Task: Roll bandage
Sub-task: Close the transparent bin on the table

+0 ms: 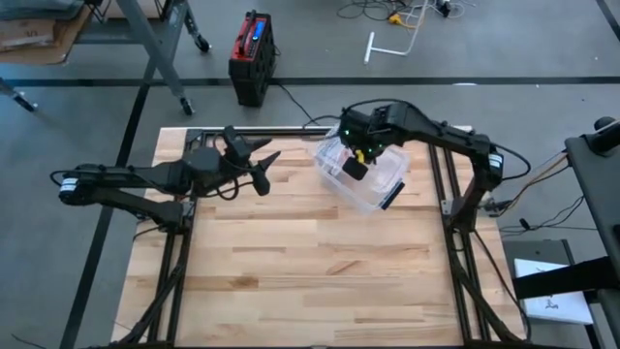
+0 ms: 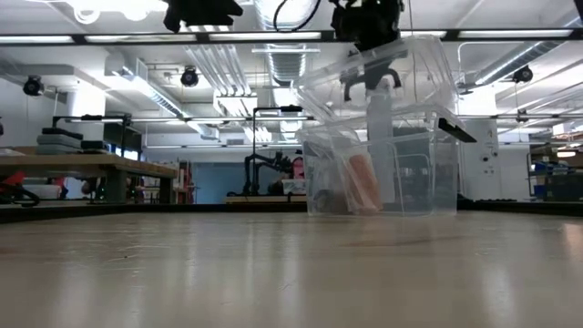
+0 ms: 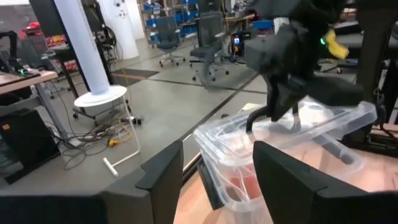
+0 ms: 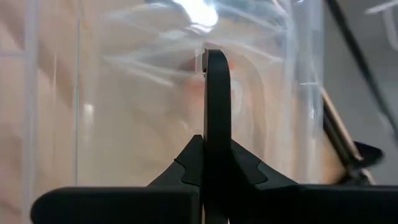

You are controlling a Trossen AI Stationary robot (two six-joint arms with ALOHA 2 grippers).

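Observation:
A clear plastic box (image 1: 380, 190) (image 2: 401, 187) stands at the table's far right. Its clear lid (image 2: 414, 68) (image 3: 323, 124) lies tilted on top. Inside, a tan rolled bandage (image 2: 362, 182) (image 3: 239, 183) leans upright against the wall. My right gripper (image 4: 214, 59) (image 1: 356, 169) points steeply down over the lid, fingers shut. My left gripper (image 3: 217, 177) (image 1: 267, 169) hovers open to the left of the box, pointing level toward it, with nothing between its fingers. My right gripper's shut fingertips (image 3: 252, 124) come down onto the tilted lid's top face from above, slanting. I cannot tell whether they touch the lid or stand just over it; the clear plastic hides the exact place.
Bare wooden tabletop (image 1: 310, 281) spreads in front of the box and both arms. The dark frame rails (image 1: 179, 242) run along the table's left and right sides. A black and red case (image 1: 252, 53) stands on the floor beyond the far edge.

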